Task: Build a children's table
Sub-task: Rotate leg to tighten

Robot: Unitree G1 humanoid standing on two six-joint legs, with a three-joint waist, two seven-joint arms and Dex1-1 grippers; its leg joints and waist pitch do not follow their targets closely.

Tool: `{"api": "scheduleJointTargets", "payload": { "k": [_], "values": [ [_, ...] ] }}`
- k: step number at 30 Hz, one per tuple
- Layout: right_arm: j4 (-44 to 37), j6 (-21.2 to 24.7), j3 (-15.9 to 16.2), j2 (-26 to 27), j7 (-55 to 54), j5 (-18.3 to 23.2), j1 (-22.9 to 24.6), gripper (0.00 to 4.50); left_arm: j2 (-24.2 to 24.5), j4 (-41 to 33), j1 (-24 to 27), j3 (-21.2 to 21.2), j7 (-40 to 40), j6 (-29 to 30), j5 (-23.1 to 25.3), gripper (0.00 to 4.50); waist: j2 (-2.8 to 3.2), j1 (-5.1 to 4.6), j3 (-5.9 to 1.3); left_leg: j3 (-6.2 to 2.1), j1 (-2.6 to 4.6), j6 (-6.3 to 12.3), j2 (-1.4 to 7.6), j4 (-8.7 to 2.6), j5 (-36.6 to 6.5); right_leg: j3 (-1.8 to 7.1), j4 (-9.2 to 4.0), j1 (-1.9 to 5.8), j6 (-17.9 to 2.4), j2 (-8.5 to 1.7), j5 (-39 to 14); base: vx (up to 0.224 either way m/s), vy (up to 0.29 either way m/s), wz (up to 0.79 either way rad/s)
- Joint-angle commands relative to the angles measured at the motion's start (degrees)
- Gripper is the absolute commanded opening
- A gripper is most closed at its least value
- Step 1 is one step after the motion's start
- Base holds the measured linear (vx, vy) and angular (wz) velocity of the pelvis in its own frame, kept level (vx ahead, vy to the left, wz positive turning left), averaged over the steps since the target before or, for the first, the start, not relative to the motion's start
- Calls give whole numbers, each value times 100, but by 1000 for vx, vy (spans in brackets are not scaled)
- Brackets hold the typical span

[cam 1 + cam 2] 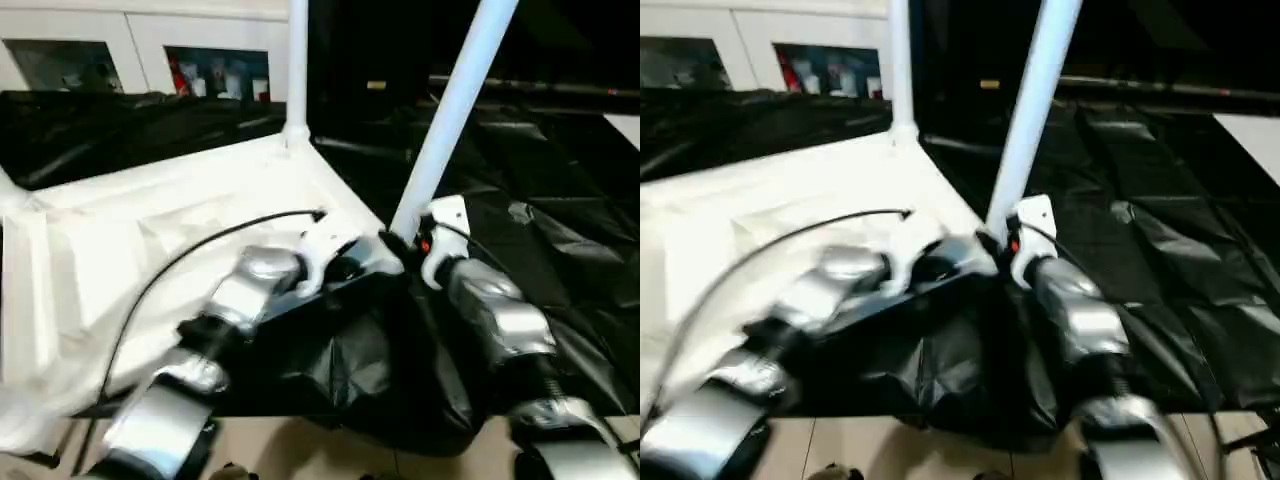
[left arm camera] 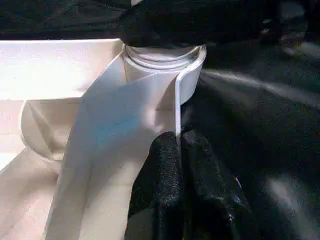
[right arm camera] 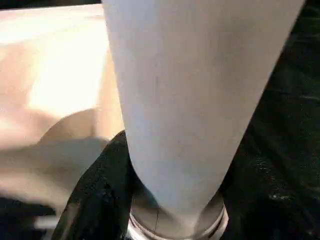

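Right gripper (image 1: 400, 245) clamps leg (image 1: 455, 110) at 3 o'clock socket; left gripper (image 2: 181, 150), fingers together, steadies tabletop (image 1: 150, 220). Next: seat it upright.

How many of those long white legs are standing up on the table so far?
2. One leg stands upright in the far corner of the upturned tabletop; the other leg leans at the near corner, right tool at its base. Others may be out of view.

tabletop (image 1: 150, 230): white, ribbed underside up | far leg (image 1: 297, 60): upright | near leg (image 1: 450, 110): tilted in corner socket
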Motion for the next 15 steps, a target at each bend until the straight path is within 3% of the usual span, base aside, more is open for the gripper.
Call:
{"api": "scheduleJointTargets", "payload": {
  "k": [1, 3, 5, 6, 10, 15],
  "values": [
    [524, 144, 130, 386, -436, -126, 49, 203, -287, 429, -248, 80, 605, -122, 126, 0, -6, 1, -374, -41, 63, -25, 32, -355, -1346, 114, -462, 233, -976, -215, -1262, 0, 0, 0],
    [565, 73, 122, 457, -409, -95, 22, 203, -319, 480, -302, 8, 564, -235, 189, 0, -22, 26, -381, -33, 50, 49, 26, -344, -1281, 115, -451, 261, -1005, -217, -938, 0, 0, 0],
    [583, -45, 47, 467, -367, -38, -1, 203, -265, 446, -296, -76, 413, -292, 234, 0, 12, 32, -374, -38, 49, 91, 30, -350, -1292, 109, -439, 265, -1041, -215, -816, 0, 0, 0],
    [584, -73, 29, 472, -357, -21, -6, 236, -253, 444, -294, -85, 385, -301, 235, 0, 2, 30, -373, -36, 46, 103, 31, -350, -1320, 109, -448, 269, -1048, -220, -824, 0, 0, 0],
    [466, -212, -84, 370, -62, 126, -16, 272, -77, 477, -224, -141, 108, -436, 234, 0, 26, 28, -375, -50, 55, 74, 42, -366, -1479, 106, -455, 276, -1086, -224, -970, 0, 0, 0],
    [97, -257, 130, -12, 749, 109, 154, 303, 156, 468, -147, -98, -207, -510, 216, 0, 11, 39, -376, -52, 37, 135, 47, -363, -1377, 102, -430, 302, -1168, -225, -714, 0, 0, 0]
  ]
}}
